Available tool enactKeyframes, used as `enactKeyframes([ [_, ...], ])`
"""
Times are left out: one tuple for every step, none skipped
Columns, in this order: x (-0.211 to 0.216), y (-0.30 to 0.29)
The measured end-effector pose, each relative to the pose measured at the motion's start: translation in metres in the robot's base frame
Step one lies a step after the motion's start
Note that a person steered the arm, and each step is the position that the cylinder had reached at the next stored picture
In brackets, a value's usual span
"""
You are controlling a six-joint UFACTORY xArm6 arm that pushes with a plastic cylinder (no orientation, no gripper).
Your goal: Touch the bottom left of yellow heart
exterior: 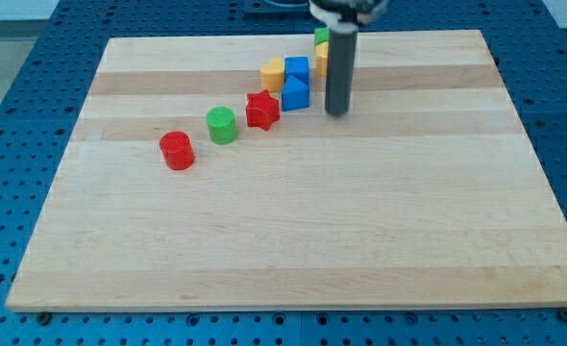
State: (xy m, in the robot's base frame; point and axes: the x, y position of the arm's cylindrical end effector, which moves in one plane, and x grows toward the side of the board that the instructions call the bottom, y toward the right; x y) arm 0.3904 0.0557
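- Presently, my tip is set down on the wooden surface, just to the view's right of the two blue blocks and below the blocks hidden behind the rod.
- No jaws are fitted to this arm; nothing is held, and only a straight dark rod ending in the tip is seen.
- Two yellow blocks are visible: one at the view's left of the upper blue block, and a second yellow block mostly covered by the rod, beneath a green block at the view's top.
- Which of these is the yellow heart cannot be told for certain; the one at the view's left of the upper blue block is judged the likelier, as its outline looks heart-like.
- Contact with its bottom left is not seen; the tip appears lower in the view than that block, and the task is judged not yet completed.
- A short move toward the view's top and left is judged to be what remains.
- The lower blue block stands just beside the tip and close to the left yellow block, so it is judged liable to be nudged on the way.
- Further down the diagonal row a red star, a green cylinder and a red cylinder are laid out, well apart from the tip.
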Motion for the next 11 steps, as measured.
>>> enactKeyframes([
  [0.087,-0.057],
  [0.106,-0.163],
  [0.081,-0.255],
  [0.015,-0.275],
  [-0.059,-0.264],
  [-0.116,-0.228],
  [-0.120,-0.164],
  [-0.120,-0.128],
  [-0.109,-0.128],
  [-0.074,-0.111],
  [-0.060,-0.105],
])
